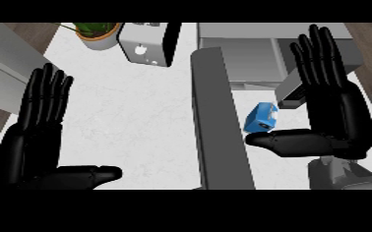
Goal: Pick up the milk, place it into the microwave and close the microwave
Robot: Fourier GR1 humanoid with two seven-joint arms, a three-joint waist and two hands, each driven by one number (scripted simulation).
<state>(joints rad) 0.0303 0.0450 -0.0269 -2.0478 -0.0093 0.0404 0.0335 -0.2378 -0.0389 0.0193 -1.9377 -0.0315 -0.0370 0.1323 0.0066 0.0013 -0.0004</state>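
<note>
Left hand (pixel 33 142), right hand (pixel 334 113), fingers spread straight, milk (pixel 262 118) just beside right thumb, microwave door (pixel 218 128) between hands

Milk (pixel 262 117) btm hidden by right hand (pixel 330 113) thumb (plant (pixel 94 32) cropped up top).

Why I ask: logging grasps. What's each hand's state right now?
Left hand: open, holding nothing.
Right hand: open, holding nothing; milk near its thumb.
</note>
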